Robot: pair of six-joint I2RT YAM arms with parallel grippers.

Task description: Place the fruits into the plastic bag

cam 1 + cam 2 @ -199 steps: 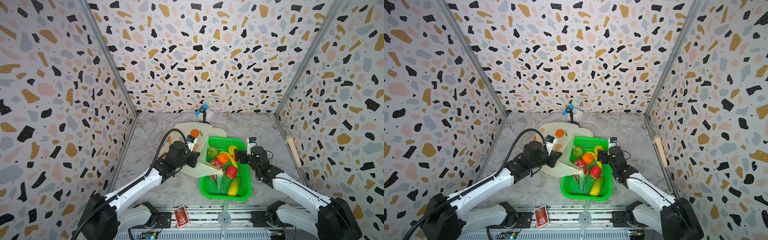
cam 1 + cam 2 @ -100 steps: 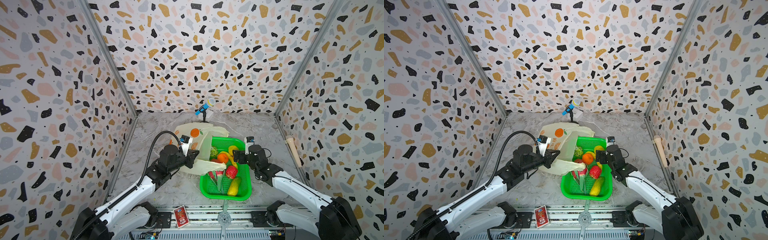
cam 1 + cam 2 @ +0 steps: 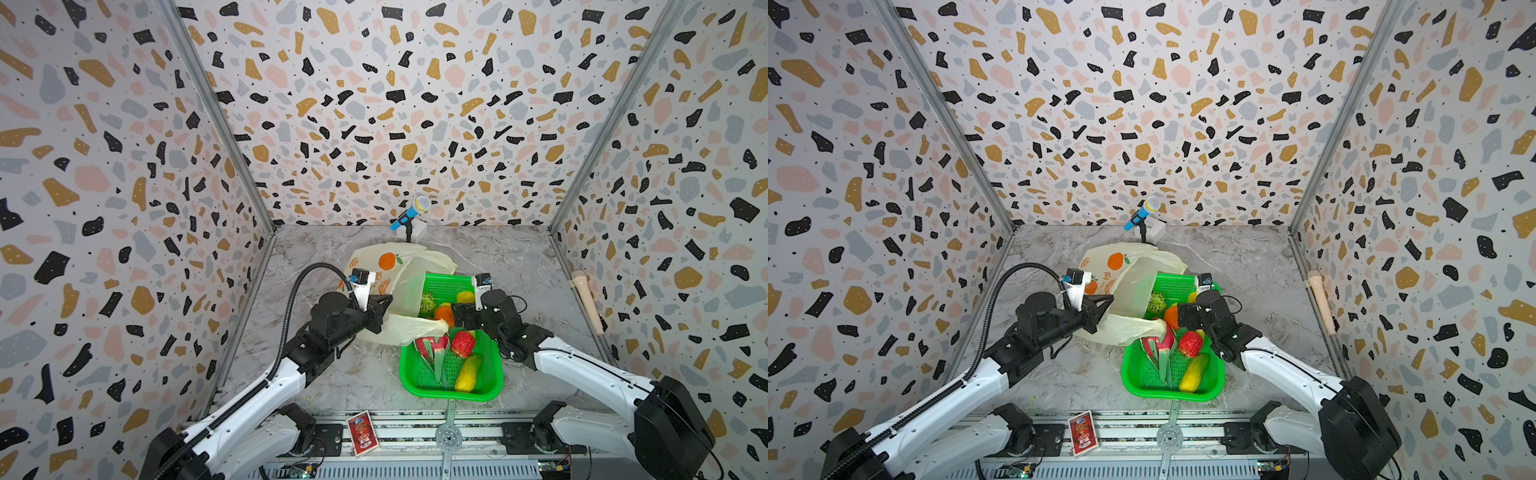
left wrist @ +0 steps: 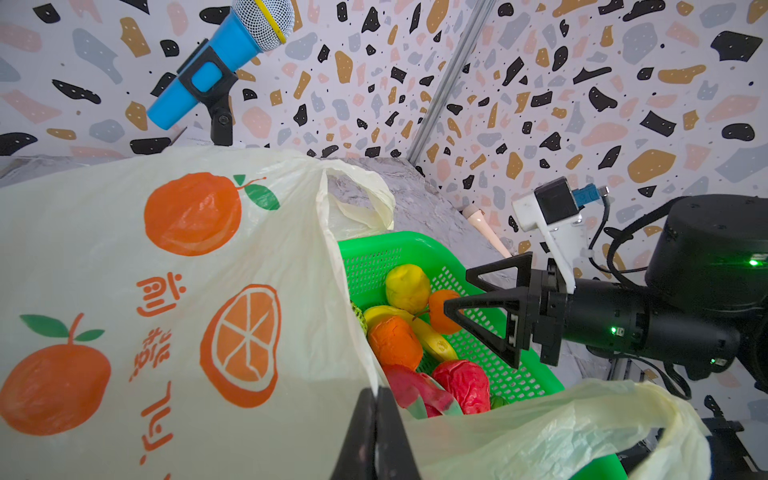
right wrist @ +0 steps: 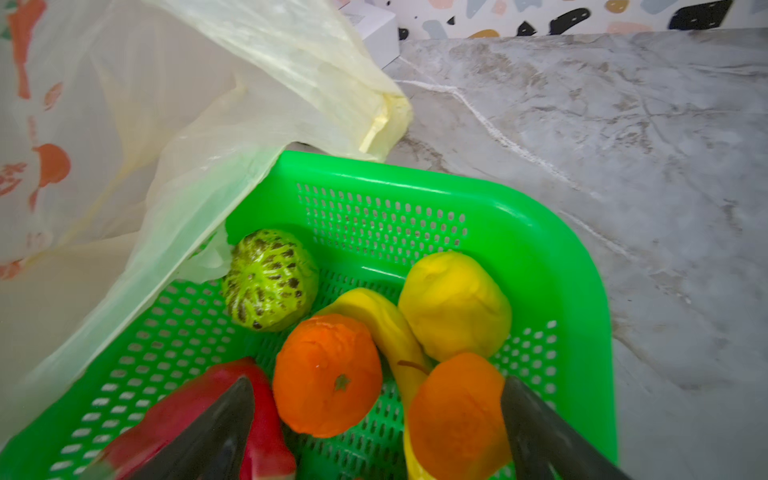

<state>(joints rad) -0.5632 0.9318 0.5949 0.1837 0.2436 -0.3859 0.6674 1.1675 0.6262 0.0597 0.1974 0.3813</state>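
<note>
Drawn back leftward, left gripper [image 3: 384,306] clamps the thin, crinkled plastic bag [image 3: 388,266] on the marbled desk [image 3: 332,374], draped over the perforated basket's [image 3: 451,394] left rim. Left wrist: right gripper [image 4: 457,291] spread above fruits [image 4: 394,341]. Right wrist: bumpy green fruit [image 5: 270,279] sharp, but not the smooth mango [image 3: 467,374] top views show.

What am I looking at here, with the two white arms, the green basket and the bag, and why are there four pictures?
This is a robot with two arms at a marble table. Two pictures come from a twin camera up high and show the whole scene; the other two come from a camera on each wrist. On the table stand a green basket of toy fruits, a printed bag draped over its side, and a microphone at the back. The left hand is shut on the bag's edge, holding it up. The right hand is open over the oranges in the basket, gripping nothing yet.
</note>
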